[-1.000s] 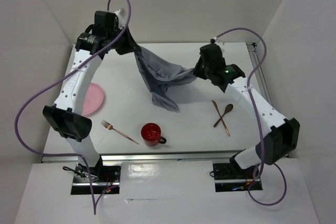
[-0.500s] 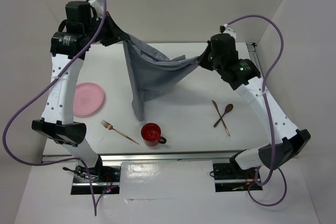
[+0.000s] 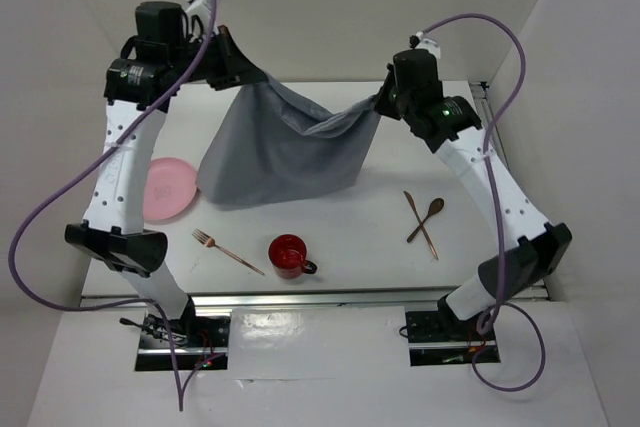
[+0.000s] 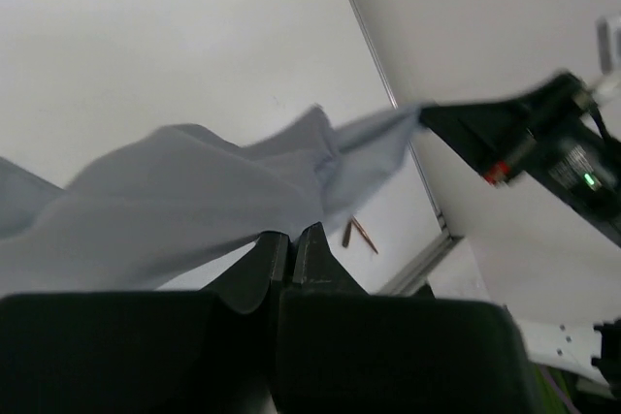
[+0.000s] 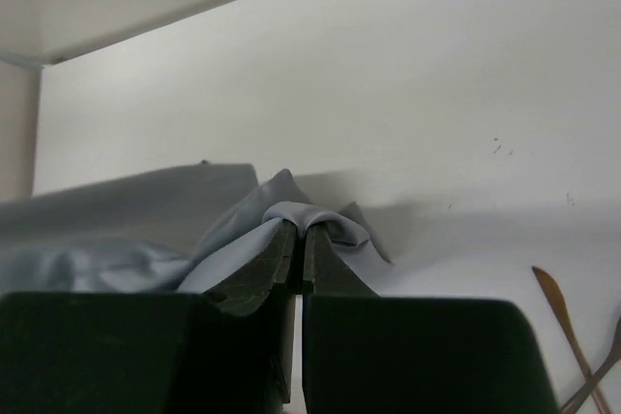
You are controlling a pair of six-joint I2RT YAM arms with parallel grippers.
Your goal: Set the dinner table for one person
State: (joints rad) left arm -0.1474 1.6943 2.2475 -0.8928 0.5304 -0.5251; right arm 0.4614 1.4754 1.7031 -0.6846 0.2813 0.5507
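Note:
A grey cloth (image 3: 285, 152) hangs spread in the air over the white dinner table (image 3: 350, 232). My left gripper (image 3: 258, 77) is shut on its upper left corner; the cloth (image 4: 194, 201) shows in the left wrist view above my shut jaws (image 4: 291, 235). My right gripper (image 3: 378, 100) is shut on its upper right corner, bunched over the fingertips (image 5: 301, 230) in the right wrist view. On the table lie a pink plate (image 3: 165, 190), a copper fork (image 3: 227, 250), a red mug (image 3: 289, 256), and a knife and wooden spoon (image 3: 424, 221) crossed.
White walls enclose the table at back and sides. A metal rail (image 3: 300, 297) runs along the near edge. Purple cables loop from both arms. The knife tip (image 5: 553, 302) shows at the right of the right wrist view.
Both grippers have risen and the cloth has opened from a twisted bunch into a wide hanging sheet. The left arm swung left, then slightly right; the right gripper rose toward the back.

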